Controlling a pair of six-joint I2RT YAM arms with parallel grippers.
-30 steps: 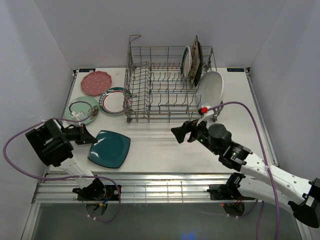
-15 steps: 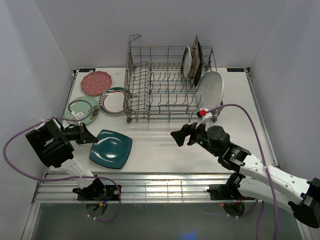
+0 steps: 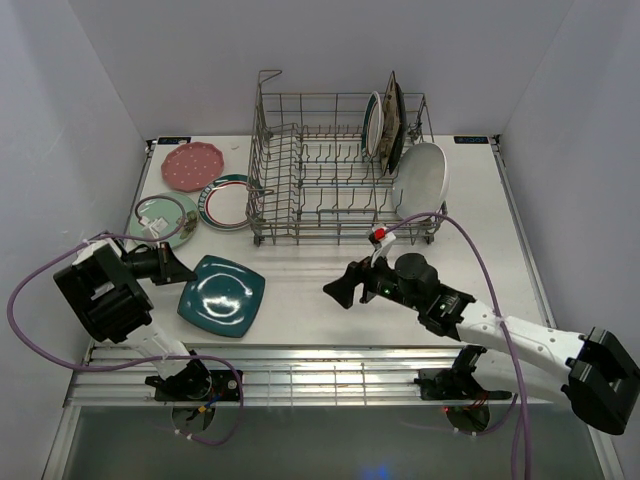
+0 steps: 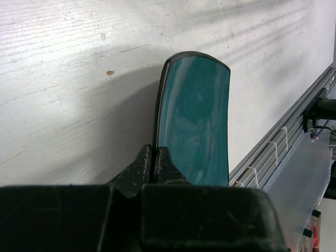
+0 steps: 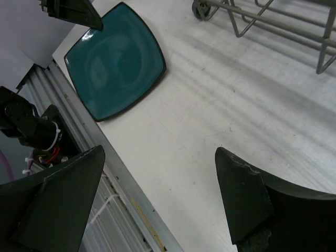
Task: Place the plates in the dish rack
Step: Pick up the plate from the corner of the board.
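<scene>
A teal square plate is at the front left of the table. My left gripper is shut on its left rim; in the left wrist view the fingertips pinch the plate's edge, with a shadow beneath it. My right gripper is open and empty over bare table, right of the plate, which also shows in the right wrist view. The grey wire dish rack stands at the back. It holds a teal-rimmed round plate and a dark square plate upright at its right end.
A white oval plate leans at the rack's right end. A pink dotted plate, a teal-and-red-rimmed plate and a mint green plate lie flat left of the rack. A metal rail runs along the near edge.
My right gripper has moved left and toward the near edge, closer to the teal plate. My left gripper has shifted the teal plate slightly right.
</scene>
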